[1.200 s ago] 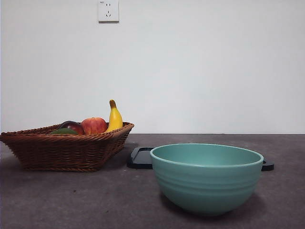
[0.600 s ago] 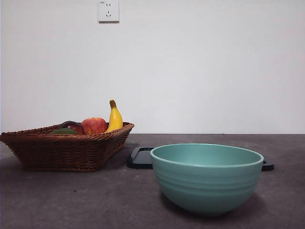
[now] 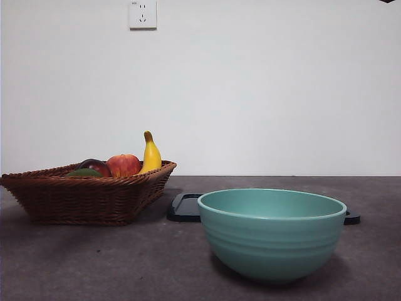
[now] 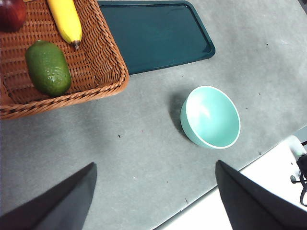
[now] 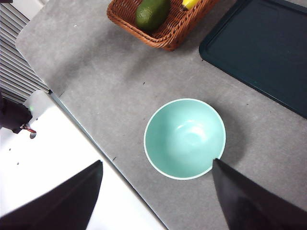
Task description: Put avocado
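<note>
Both grippers hang high above the table with nothing between their jaws. The left gripper (image 4: 153, 196) has its two black jaws spread wide, over bare grey table (image 4: 139, 158) between the basket and the bowl. The right gripper (image 5: 156, 201) is likewise spread wide, above the near rim of the bowl and the table's edge. In the front view only a small black tip (image 3: 387, 1) shows at the top right corner; which arm it belongs to cannot be told.

The wicker basket (image 4: 103, 62) holds the avocado (image 4: 48, 68), lying on its side on the basket floor near one wall, apart from the banana (image 4: 64, 19) beside it. A dark red-purple fruit (image 4: 12, 13) sits further in, and the front view shows a red apple (image 3: 123, 165) among them too.

The teal bowl (image 5: 184, 139) stands upright on the table and is empty. The dark tray (image 4: 153, 36) lies flat just beside the basket, also empty, behind the bowl in the front view
</note>
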Controlling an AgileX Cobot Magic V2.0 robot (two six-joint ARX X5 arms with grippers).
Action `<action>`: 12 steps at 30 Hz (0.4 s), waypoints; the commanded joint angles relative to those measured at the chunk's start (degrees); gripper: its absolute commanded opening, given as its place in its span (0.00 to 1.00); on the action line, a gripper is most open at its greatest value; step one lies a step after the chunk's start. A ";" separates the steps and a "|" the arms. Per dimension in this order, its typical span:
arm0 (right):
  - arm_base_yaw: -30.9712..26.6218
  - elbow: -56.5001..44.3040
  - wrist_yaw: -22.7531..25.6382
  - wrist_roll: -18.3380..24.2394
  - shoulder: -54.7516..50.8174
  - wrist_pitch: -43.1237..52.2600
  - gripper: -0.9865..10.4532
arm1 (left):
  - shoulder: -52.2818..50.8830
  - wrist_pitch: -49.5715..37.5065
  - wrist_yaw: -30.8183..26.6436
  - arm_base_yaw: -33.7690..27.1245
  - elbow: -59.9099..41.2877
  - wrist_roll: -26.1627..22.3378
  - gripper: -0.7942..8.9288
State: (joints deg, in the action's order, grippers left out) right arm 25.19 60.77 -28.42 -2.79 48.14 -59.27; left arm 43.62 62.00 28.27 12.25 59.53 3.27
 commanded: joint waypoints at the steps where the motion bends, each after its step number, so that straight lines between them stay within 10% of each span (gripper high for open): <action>1: 0.46 1.05 -0.02 0.44 0.48 0.48 0.41 | 0.85 -0.31 -1.33 0.22 1.18 -0.66 0.50; 12: 0.46 1.05 -0.02 0.44 0.48 0.50 0.41 | 7.52 -6.32 -7.39 2.10 2.34 0.90 0.50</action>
State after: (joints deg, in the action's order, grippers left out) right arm 25.19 60.77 -28.45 -2.79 48.14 -59.24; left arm 50.13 56.71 21.19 14.04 60.16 3.79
